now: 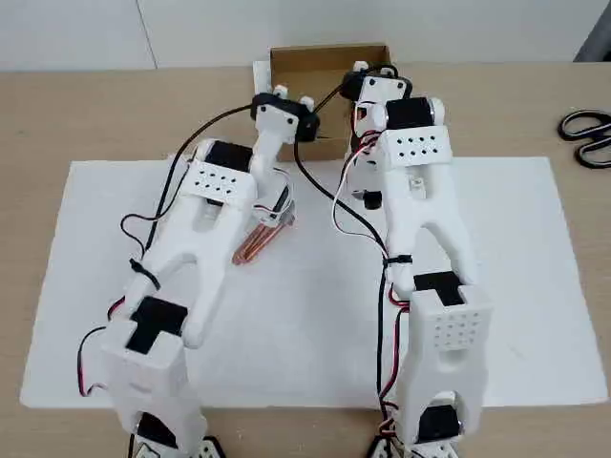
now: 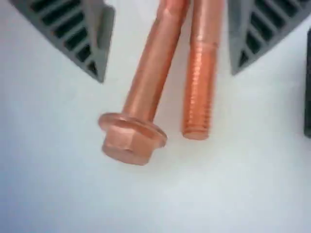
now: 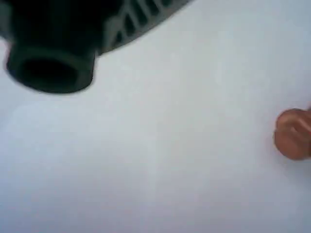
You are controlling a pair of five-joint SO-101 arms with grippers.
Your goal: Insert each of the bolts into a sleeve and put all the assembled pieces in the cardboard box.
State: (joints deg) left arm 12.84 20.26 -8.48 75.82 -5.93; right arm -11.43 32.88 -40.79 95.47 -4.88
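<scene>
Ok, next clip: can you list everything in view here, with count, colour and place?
bolts: two, copper, side by side on the sheet, between the left gripper's fingers
sleeve: one, black, in the right gripper
cardboard box: one, brown, at the sheet's far edge, behind the arms
scissors: one pair, black handles, on the bare table right of the sheet
sheet: one, white, over the middle of the table
table: one, light wood
left gripper: one, grey fingers, open around the bolts
right gripper: one, grey, shut on the sleeve above the sheet
arms: two, white, side by side
</scene>
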